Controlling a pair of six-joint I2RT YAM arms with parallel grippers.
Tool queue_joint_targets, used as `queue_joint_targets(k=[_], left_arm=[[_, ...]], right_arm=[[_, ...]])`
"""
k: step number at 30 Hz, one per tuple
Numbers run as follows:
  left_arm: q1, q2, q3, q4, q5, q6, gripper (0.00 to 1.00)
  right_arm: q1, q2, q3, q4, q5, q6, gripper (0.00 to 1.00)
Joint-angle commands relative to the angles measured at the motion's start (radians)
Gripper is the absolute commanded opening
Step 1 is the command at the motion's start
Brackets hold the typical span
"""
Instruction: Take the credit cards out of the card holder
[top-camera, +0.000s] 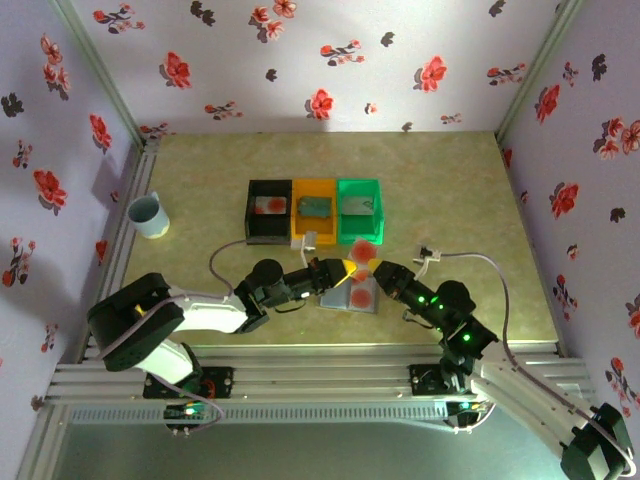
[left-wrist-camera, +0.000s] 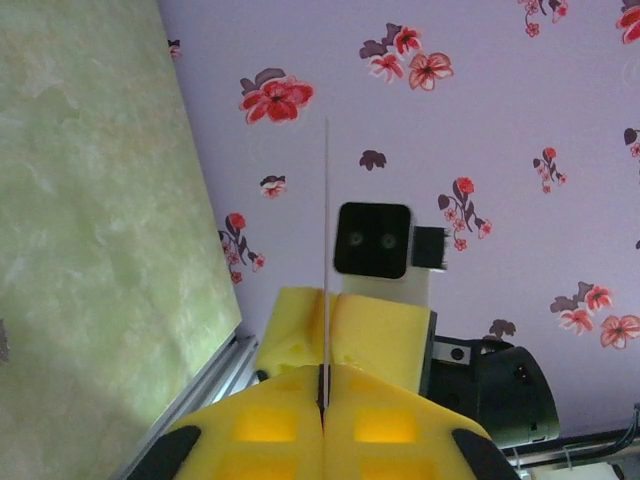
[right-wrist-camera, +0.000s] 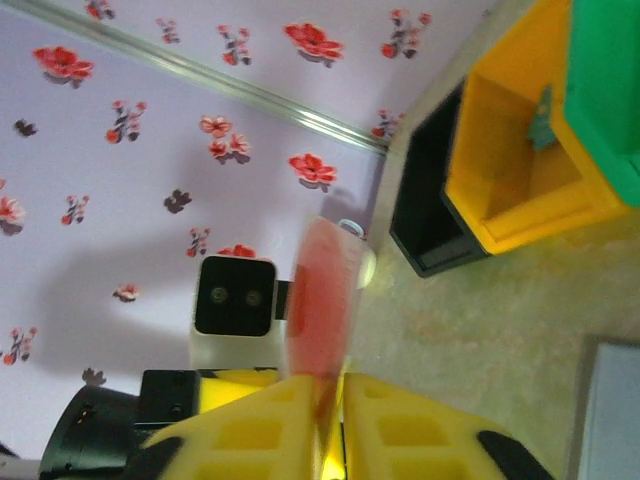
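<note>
Top external shows the card holder (top-camera: 338, 300) flat on the table (top-camera: 450, 200), and just beyond it a credit card (top-camera: 362, 250) held up by the tightly closed left gripper (top-camera: 347, 268), the right gripper (top-camera: 369, 267) barely parted, its hold unclear; light, stiff, likely slick, best pinched across its faces.

black bin (top-camera: 268, 232), orange bin (top-camera: 298, 205), green bin (top-camera: 376, 215) abut; cup (top-camera: 147, 215) stands well apart.

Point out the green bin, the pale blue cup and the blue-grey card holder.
Green box-shaped plastic bin (top-camera: 358, 183): top view, far rim.
Pale blue cup (top-camera: 150, 228): top view, outer wall.
Flat blue-grey rectangular card holder (top-camera: 335, 303): top view, bare left part.
</note>
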Motion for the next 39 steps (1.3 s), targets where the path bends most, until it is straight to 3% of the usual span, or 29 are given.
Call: queue_joint_targets(k=[1,6,10,13,18,22,27,34,39], left_arm=[[0.035,-0.030,-0.023,0.030,0.001,-0.021,0.00],[0.105,-0.084,-0.077,-0.040,0.089,-0.039,0.00],[0.152,-0.153,-0.096,-0.196,0.196,-0.017,0.00],[0.171,-0.245,-0.065,-0.458,0.270,0.080,0.00],[0.211,-0.425,0.060,-1.060,0.345,0.355,0.00],[0.267,-0.479,0.146,-1.384,0.422,0.513,0.00],[0.281,-0.440,0.225,-1.586,0.498,0.640,0.00],[0.281,-0.375,0.327,-1.743,0.592,0.800,0.00],[0.281,-0.360,0.358,-1.744,0.643,0.818,0.00]], right_arm=[[0.008,-0.024,0.021,-0.098,0.012,-0.026,0.25],[0.009,-0.097,0.049,-0.260,0.038,-0.110,0.38],[0.006,-0.142,0.057,-0.333,0.028,-0.177,0.42],[0.003,-0.136,0.079,-0.370,-0.010,-0.234,0.43],[0.001,-0.083,0.142,-0.435,-0.056,-0.323,0.44],[0.000,-0.032,0.170,-0.417,-0.118,-0.356,0.44],[0.000,0.060,0.176,-0.314,-0.236,-0.360,0.47],[0.000,0.144,0.175,-0.209,-0.385,-0.375,0.50],[0.003,0.173,0.155,-0.139,-0.461,-0.365,0.51]])
